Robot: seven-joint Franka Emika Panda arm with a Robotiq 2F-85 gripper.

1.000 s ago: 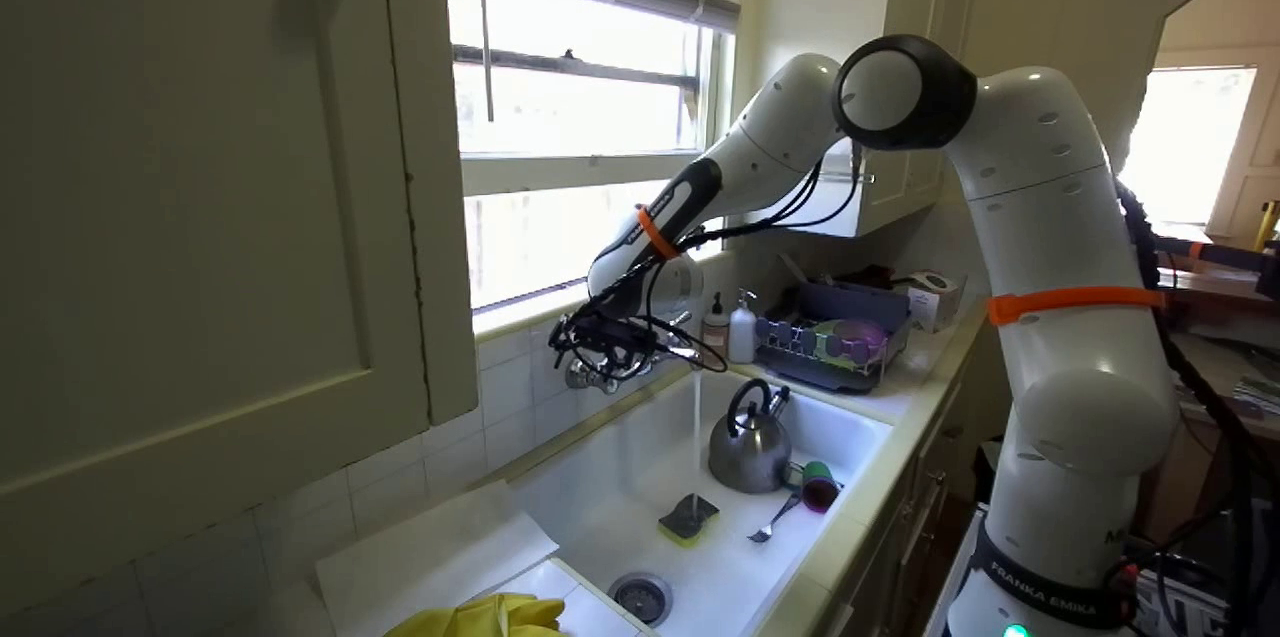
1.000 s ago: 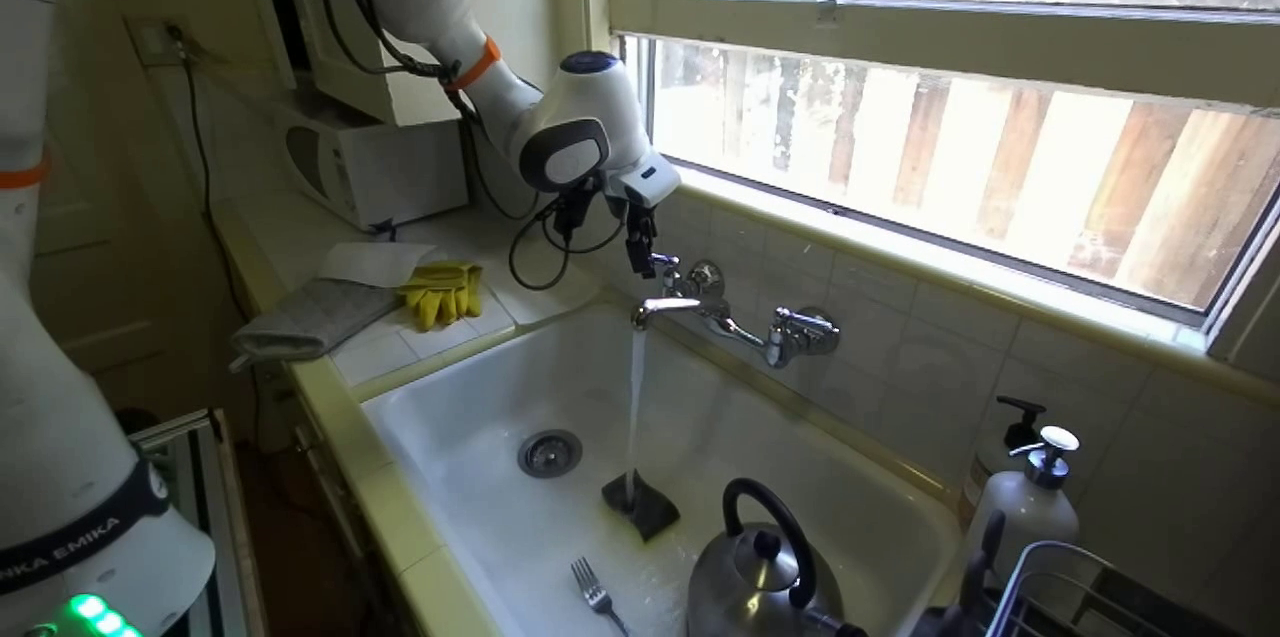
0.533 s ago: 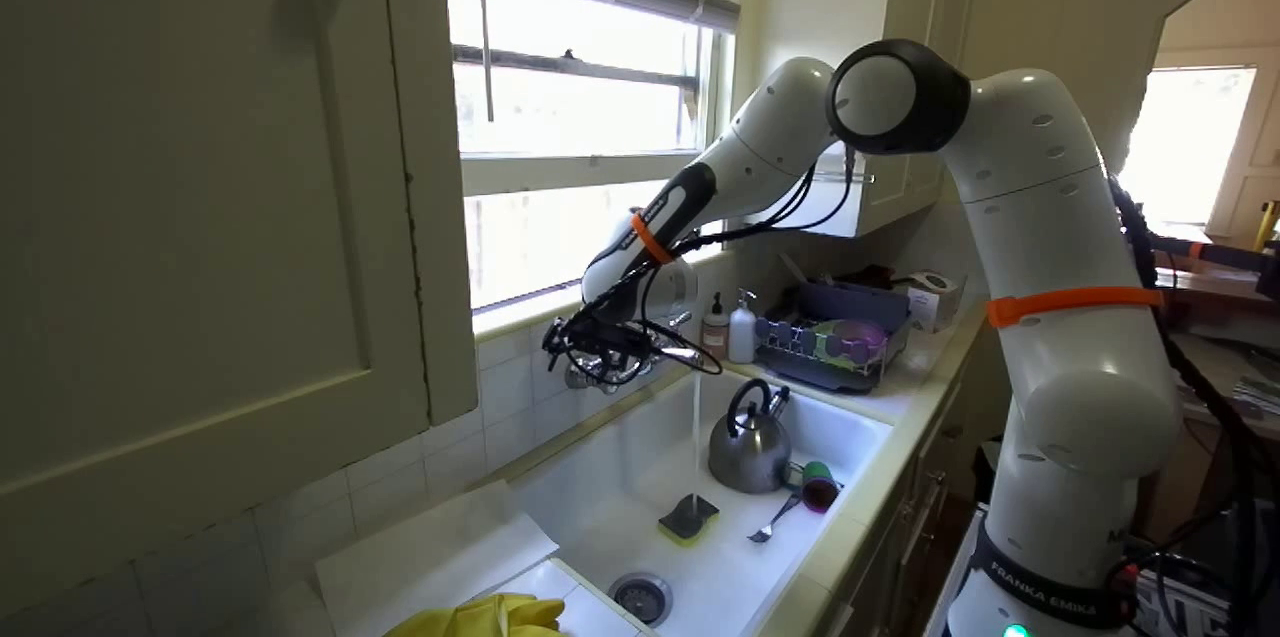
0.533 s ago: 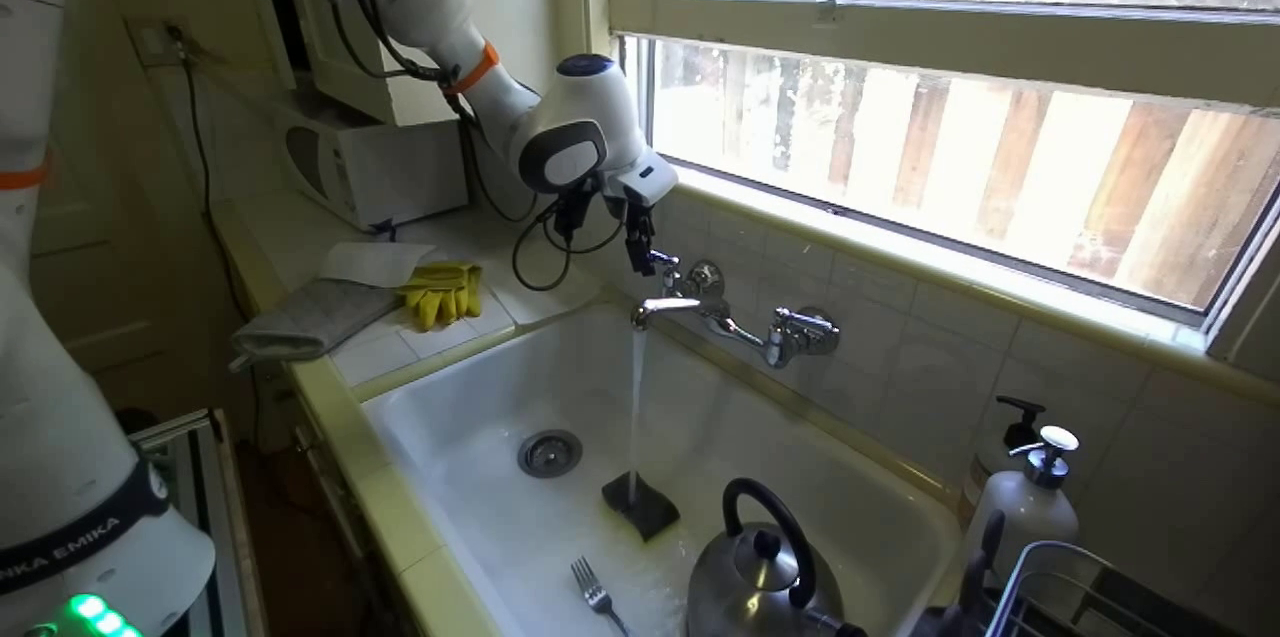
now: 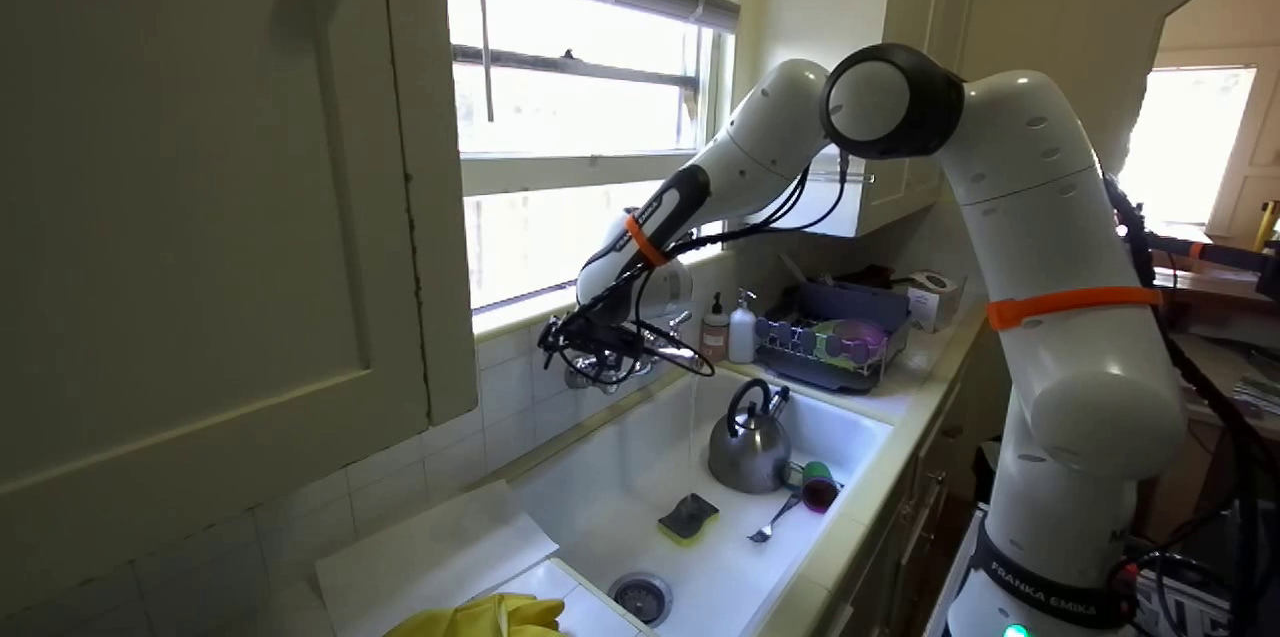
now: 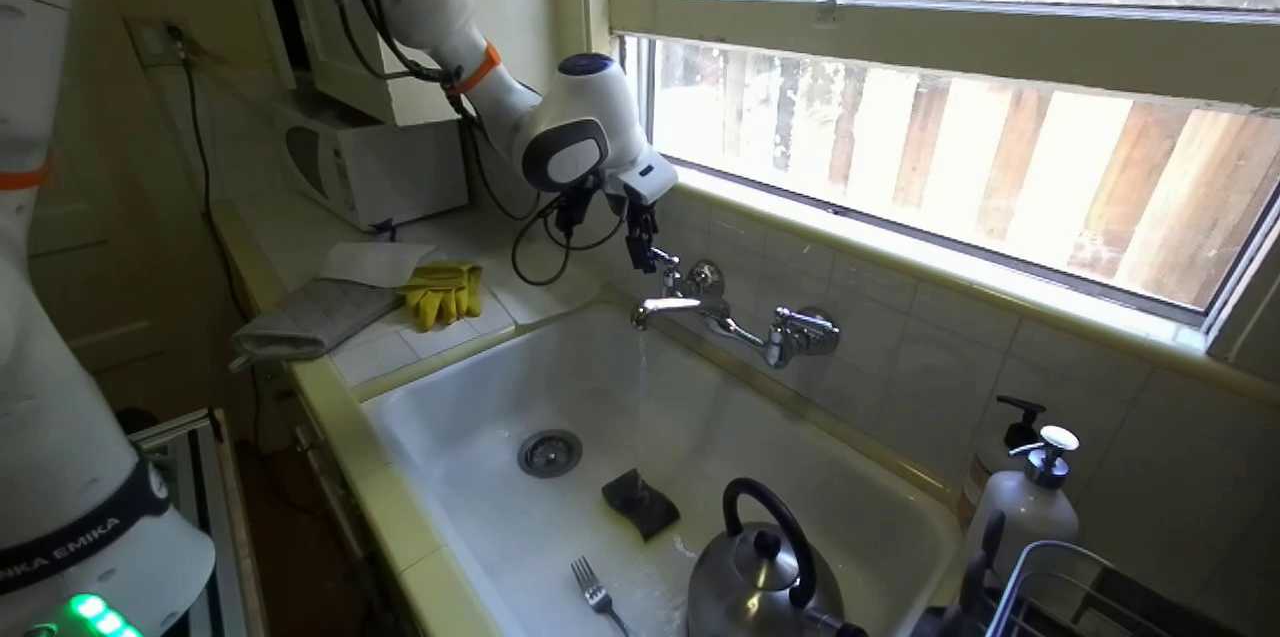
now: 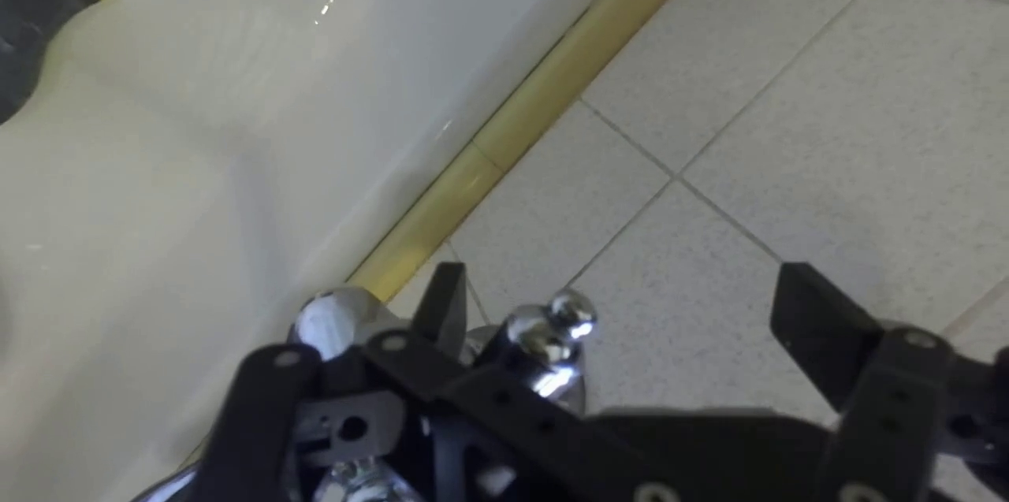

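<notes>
My gripper [image 7: 621, 289] is open in the wrist view, its two fingers wide apart. A chrome faucet handle [image 7: 556, 352] shows between them, close to the left finger [image 7: 448, 301]; I cannot tell whether they touch. In an exterior view the gripper [image 6: 642, 252] points down at the faucet handle [image 6: 663, 262] on the wall side. The chrome spout [image 6: 660, 307] lets out a thin trickle of water [image 6: 642, 362]. The gripper also shows in an exterior view [image 5: 552, 339], partly confused with cables. A dark sponge with a yellow side [image 5: 688, 519] lies in the white sink [image 5: 600, 477].
A steel kettle [image 5: 750, 452], a fork [image 5: 775, 519] and a cup [image 5: 818, 489] lie in the sink. A second faucet handle [image 6: 800, 335] is on the tiled wall. Soap bottles [image 5: 742, 332] and a dish rack [image 5: 835, 342] stand beyond. Yellow gloves [image 6: 440, 295] lie on the counter.
The water from the spout has gone from a steady stream to a thin trickle. The arm has shifted slightly left and its elbow a little lower in an exterior view.
</notes>
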